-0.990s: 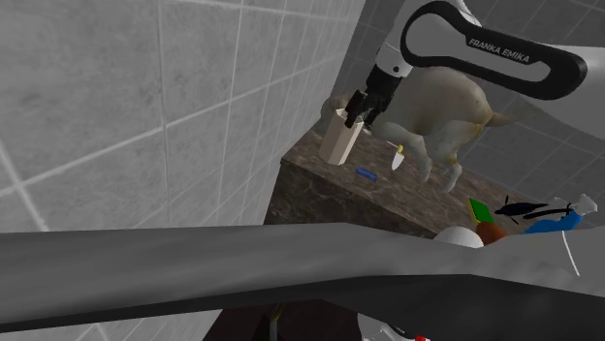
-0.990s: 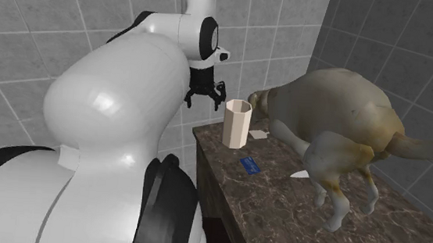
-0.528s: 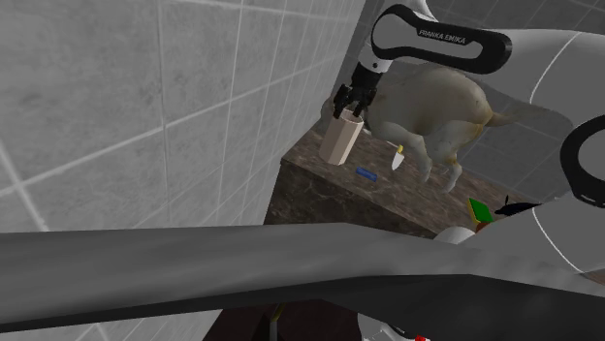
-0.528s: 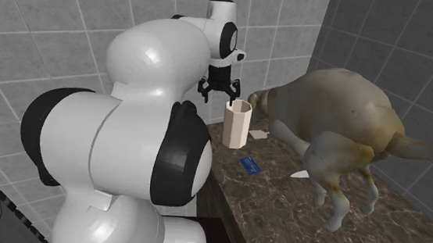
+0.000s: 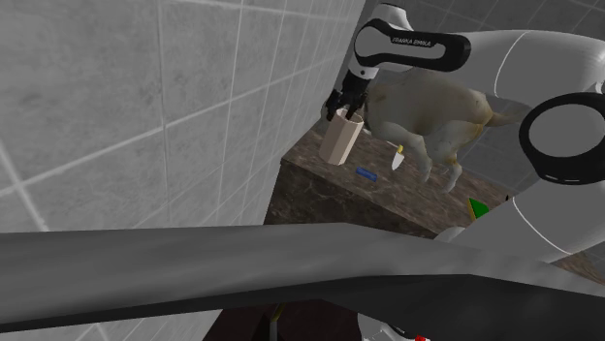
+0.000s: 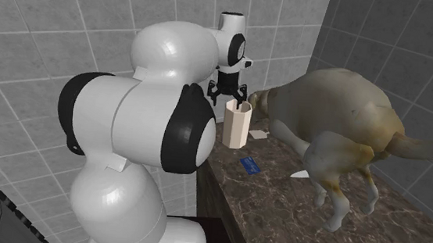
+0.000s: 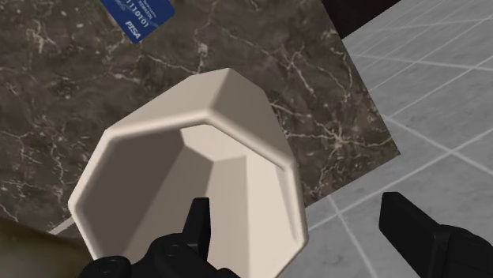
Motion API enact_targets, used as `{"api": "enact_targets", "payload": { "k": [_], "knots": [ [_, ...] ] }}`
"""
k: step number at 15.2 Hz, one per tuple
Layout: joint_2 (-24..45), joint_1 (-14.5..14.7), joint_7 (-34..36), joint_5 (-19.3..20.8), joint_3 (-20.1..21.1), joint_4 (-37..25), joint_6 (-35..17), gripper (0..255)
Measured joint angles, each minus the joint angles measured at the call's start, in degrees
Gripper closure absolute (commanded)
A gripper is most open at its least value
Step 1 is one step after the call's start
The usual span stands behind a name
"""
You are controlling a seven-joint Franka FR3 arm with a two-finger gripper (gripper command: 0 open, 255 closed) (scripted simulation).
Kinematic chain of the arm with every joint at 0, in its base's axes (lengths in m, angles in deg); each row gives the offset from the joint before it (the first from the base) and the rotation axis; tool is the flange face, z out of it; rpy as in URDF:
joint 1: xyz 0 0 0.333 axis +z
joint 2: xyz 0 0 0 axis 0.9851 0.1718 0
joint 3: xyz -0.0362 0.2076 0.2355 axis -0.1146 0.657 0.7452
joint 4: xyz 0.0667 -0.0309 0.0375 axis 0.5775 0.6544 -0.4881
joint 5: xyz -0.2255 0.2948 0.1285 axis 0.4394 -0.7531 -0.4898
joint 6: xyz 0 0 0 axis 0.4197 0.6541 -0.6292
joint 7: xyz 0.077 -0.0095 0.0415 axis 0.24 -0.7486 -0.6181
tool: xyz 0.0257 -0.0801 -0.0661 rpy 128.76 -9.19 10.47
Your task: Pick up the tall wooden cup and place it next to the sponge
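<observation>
Grasp in hand: the hand (image 6: 230, 97) sits at the tall cup's rim, not yet closed!

Fingers are spread wide, one inside the pale faceted cup (image 6: 236, 126) and one outside its wall, so nothing is gripped. The cup stands upright near the corner of the marble bench (image 6: 279, 211), close to the tiled wall, with a blue card (image 6: 249, 165) nearby. Next, by my read: pinch that wall, lift straight, and carry it toward the sponge, clear of the animal figure (image 6: 332, 125).
</observation>
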Motion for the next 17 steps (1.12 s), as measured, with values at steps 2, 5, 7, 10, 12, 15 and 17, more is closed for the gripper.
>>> {"api": "enact_targets", "payload": {
  "k": [2, 5, 7, 10, 12, 15, 17],
  "knots": [
    [0.4, -0.1, -0.2, -0.1, -0.2, 1.1, -1.5, 0],
    [0.4, -0.1, -0.2, -0.1, -0.2, 2.2, -2.7, 0],
    [0.5, -0.1, -0.2, -0.1, -0.2, 2.4, -2.8, 0],
    [0.4, -0.1, -0.2, -0.1, -0.2, 2.4, -2.8, 0],
    [0.4, -0.1, -0.2, -0.1, -0.2, 2.4, -2.8, 255],
    [0.4, -0.1, -0.2, -0.1, -0.2, 2.4, -2.8, 255],
    [0.4, -0.1, -0.2, -0.1, -0.2, 2.4, -2.8, 255]
  ]
}}
